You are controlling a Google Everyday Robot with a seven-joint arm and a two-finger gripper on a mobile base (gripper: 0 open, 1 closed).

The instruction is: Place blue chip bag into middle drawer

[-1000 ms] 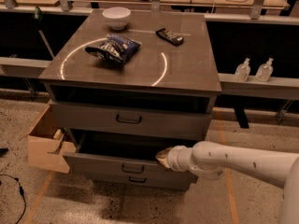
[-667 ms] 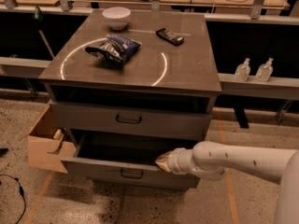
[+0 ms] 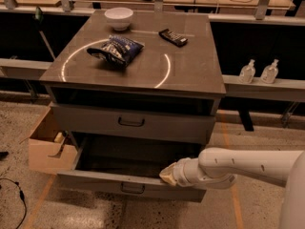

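Camera view: blue chip bag [image 3: 116, 50] lies crosswise; pincer [image 3: 166, 174] at middle drawer [image 3: 86, 182].

A ring of light [image 3: 165, 70] is glowing on the grey counter [image 3: 193, 63]. A cardboard box [image 3: 45, 150] is sitting below its left edge, and the end effector [image 3: 167, 175] is sitting below its front-right corner, over speckled floor [image 3: 71, 218].

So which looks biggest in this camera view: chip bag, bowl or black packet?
Largest: blue chip bag.
Then white bowl and black bar packet: look alike, both farther back.
The pincer is at the front edge of the open middle drawer.
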